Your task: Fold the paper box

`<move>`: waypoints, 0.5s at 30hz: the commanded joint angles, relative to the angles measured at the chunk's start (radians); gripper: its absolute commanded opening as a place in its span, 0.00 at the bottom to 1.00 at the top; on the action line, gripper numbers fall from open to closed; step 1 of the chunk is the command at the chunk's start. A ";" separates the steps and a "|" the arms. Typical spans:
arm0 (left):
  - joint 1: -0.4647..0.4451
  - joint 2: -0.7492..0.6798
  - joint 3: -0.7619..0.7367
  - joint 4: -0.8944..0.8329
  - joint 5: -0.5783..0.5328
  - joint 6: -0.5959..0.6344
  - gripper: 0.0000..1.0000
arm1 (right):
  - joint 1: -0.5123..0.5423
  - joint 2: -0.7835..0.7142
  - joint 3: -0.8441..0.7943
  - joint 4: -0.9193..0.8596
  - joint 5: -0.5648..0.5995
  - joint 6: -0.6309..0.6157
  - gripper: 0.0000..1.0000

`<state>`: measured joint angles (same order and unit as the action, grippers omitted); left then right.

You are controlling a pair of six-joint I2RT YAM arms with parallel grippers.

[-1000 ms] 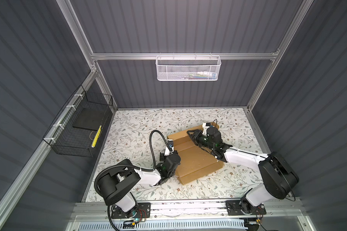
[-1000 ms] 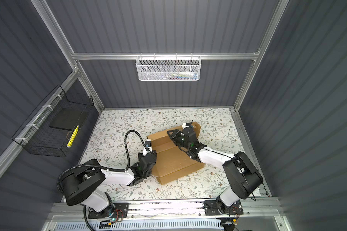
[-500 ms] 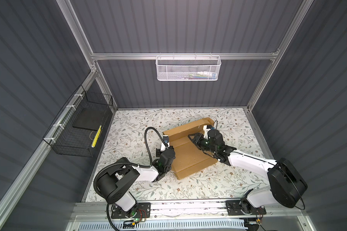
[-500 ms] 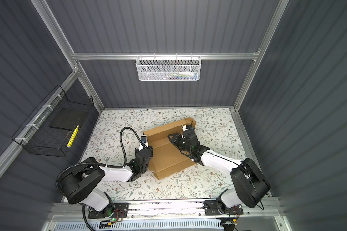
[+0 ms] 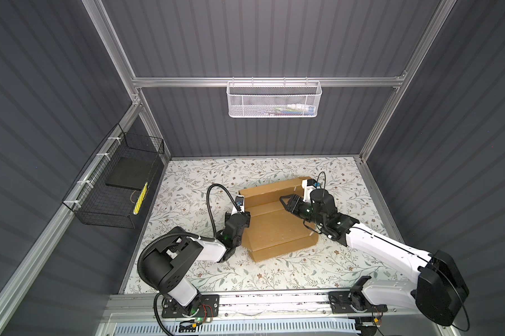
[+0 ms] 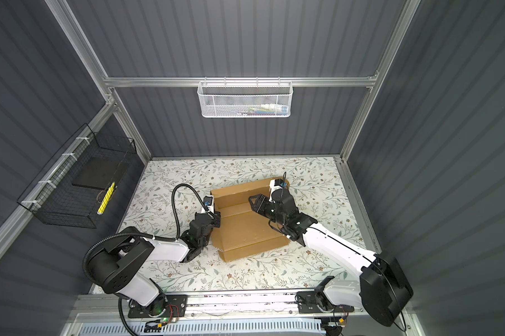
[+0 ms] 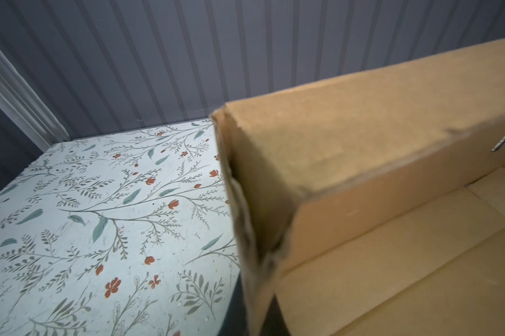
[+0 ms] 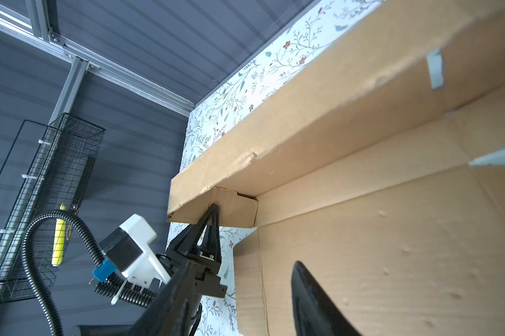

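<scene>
Paper box (image 5: 277, 229), a brown corrugated mailer only half formed, sits near the middle of the floral desk (image 5: 193, 180), slightly askew to its edges. Its far long wall (image 5: 271, 190) stands up and curls inward. The left gripper (image 5: 246, 216) is clamped on the small side tab (image 8: 236, 212) at the box's far-left corner, just under that wall. The right gripper (image 5: 286, 202) hovers over the box floor beside the far wall, jaws parted and holding nothing. The step in hand looks like locking the far wall over the corner tab. Next, the right gripper probably has to press the curled wall down while the tab is held upright.
</scene>
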<state>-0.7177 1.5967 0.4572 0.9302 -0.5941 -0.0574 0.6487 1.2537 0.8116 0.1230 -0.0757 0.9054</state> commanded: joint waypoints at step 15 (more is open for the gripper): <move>0.035 0.006 -0.050 0.108 0.231 0.113 0.00 | 0.008 0.224 0.348 -0.111 -0.134 -0.215 0.42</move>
<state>-0.6899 1.5967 0.4232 0.9897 -0.3798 0.0231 0.6495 1.4471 1.1290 0.0284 -0.1707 0.7155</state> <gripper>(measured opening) 0.066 0.424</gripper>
